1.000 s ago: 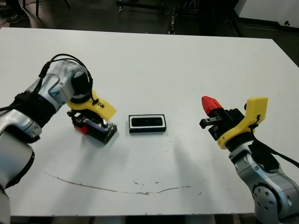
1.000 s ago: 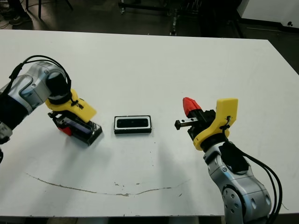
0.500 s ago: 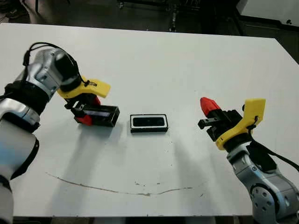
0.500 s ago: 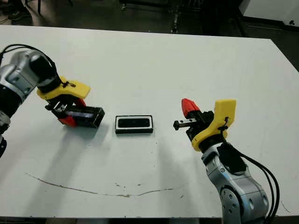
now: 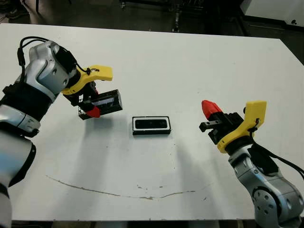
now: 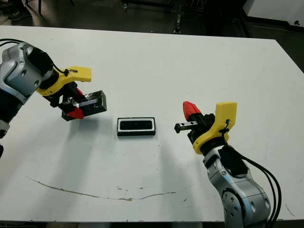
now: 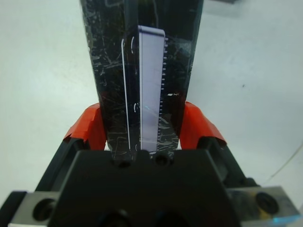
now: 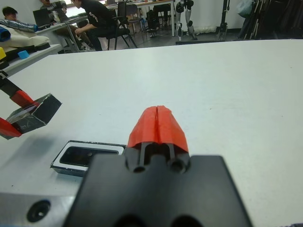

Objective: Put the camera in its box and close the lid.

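**Inspector:** Left pincer [image 5: 91, 105], state?

**Assistant:** Clenched on the lid [image 5: 101, 103]. Its red fingertips [image 7: 88, 128] press the lid's two long sides in the wrist view. The lid is held tilted and clear of the white worktop [image 5: 190, 61], towards the worktop's left edge. Its glossy black surface is scratched and reflective.

**Inspector:** The box?

**Assistant:** The box [image 5: 151, 126] rests flat near the middle of the worktop, uncovered, long side running left to right. The camera [image 5: 151, 124] lies inside it, framed by the white lining. Lid and box are near each other but apart, the lid on the box's left and slightly farther from the near edge.

**Inspector:** Right pincer [image 6: 190, 109]?

**Assistant:** Clamped together on nothing; the two red tips meet in the right wrist view. It hangs above the worktop to the right of the box, well apart from it, pointing past it towards the worktop's far side.

**Inspector:** Other marks?

**Assistant:** A thin dark scuff line [image 5: 118, 192] curves along the worktop by the near edge.
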Robot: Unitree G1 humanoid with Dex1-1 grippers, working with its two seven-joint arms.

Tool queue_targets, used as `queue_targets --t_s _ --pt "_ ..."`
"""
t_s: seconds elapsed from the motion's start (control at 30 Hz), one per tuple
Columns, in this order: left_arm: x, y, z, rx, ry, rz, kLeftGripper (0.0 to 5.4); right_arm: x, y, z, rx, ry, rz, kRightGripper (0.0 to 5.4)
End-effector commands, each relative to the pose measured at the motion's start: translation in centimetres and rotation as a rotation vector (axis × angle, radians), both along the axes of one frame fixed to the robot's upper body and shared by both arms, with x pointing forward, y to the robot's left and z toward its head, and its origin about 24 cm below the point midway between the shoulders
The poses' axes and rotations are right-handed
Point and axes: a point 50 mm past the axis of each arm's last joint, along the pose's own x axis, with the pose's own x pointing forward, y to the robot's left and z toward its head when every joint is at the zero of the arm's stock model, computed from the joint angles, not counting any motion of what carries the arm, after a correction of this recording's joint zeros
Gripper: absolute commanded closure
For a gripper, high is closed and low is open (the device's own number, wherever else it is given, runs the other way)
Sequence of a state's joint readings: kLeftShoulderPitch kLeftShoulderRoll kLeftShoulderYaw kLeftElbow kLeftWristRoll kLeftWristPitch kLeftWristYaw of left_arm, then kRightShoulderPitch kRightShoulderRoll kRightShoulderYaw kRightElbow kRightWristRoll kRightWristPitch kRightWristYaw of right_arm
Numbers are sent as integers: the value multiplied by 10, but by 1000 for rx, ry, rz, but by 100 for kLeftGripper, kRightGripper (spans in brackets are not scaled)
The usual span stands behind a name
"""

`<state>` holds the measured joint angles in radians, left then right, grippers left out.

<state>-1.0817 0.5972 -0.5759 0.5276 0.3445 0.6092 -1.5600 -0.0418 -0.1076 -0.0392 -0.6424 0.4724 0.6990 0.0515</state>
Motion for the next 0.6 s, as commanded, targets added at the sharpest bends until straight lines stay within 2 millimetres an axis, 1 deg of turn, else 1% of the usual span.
queue_targets --t_s 0.03,0.13,0.33,0.6 --pt "-2 -3 -6 -6 29 2 223 1 -3 -1 -3 5 -11 540" --pt "-3 -4 -7 -32 51 35 223 1 -2 -1 -2 6 -11 540" --pt "-7 -10 -3 -32 42 -8 223 1 -1 -1 -6 2 -11 540" --pt "-5 -20 -5 -39 71 -33 223 0 -1 -2 0 7 -11 540"
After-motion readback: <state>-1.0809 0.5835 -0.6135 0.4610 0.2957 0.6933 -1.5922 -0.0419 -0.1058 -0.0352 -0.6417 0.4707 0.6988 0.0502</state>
